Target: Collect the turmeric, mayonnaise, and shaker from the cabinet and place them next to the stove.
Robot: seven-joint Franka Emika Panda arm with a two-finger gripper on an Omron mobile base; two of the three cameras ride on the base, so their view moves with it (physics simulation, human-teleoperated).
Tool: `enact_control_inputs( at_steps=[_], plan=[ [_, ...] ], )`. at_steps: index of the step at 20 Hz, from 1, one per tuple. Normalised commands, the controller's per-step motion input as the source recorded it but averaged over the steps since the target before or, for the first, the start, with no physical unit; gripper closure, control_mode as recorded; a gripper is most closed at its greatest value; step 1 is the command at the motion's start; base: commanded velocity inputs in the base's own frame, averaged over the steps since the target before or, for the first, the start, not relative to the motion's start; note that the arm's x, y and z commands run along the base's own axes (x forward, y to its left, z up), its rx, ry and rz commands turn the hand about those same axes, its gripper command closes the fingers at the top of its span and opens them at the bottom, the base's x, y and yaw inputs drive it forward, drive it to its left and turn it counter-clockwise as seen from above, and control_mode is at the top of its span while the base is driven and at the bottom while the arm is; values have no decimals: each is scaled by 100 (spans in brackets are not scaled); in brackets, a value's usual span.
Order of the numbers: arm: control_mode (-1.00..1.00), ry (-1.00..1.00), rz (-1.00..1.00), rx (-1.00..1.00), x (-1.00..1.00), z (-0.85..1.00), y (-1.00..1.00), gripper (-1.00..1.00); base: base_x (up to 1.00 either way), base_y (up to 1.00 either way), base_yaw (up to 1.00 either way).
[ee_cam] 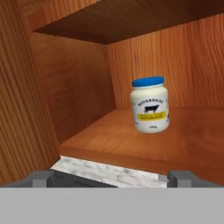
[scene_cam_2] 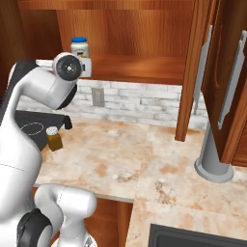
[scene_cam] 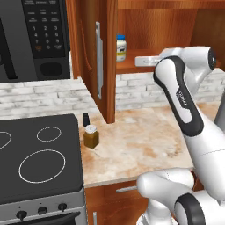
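A: What do we see on the shelf?

B: We see the mayonnaise (ee_cam: 150,105), a rounded white jar with a flat blue lid and a label bearing a dark cow over a yellow band. It stands upright and alone on the smooth reddish-brown shelf of the cabinet (scene_cam: 145,26), whose wood grain runs in long streaks along the walls.

A: And our gripper (ee_cam: 109,177)?

B: Its jaws stand spread wide, the two dark finger tips far apart at the bottom of the hand view, holding nothing. It sits at the shelf's front edge, short of the jar, with nothing between them.

A: Where are the other two?

B: Down on the mottled tan stone counter (scene_cam: 140,145), just beside the stove (scene_cam: 39,162). We make out the turmeric (scene_cam: 91,136), a squat jar of mustard-brown powder under a pale round lid, and the shaker (scene_cam: 86,119), a tiny black bottle with a narrow top, right behind it.

A: Anything crowding the reach?

B: The cabinet door (scene_cam: 94,57) hangs open to the left of the jar, its long silver handle vertical. A black microwave (scene_cam: 35,35) hangs above the glossy black cooktop with its white burner rings. Pale brick tiles the wall, and a grey column (scene_cam_2: 214,154) stands on the counter far to the right.
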Motion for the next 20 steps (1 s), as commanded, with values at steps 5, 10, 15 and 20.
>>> enact_control_inputs(
  at_steps=[5,10,15,20],
  plan=[
    [-100,5,-6,0,8,11,-1,-100,0,0,0],
    [-100,0,0,-2,11,-1,6,-100,0,0,0],
    [-100,-1,0,-1,17,-1,4,-100,0,0,0],
    [-100,-5,0,0,23,0,-8,-100,0,0,0]
  ],
)
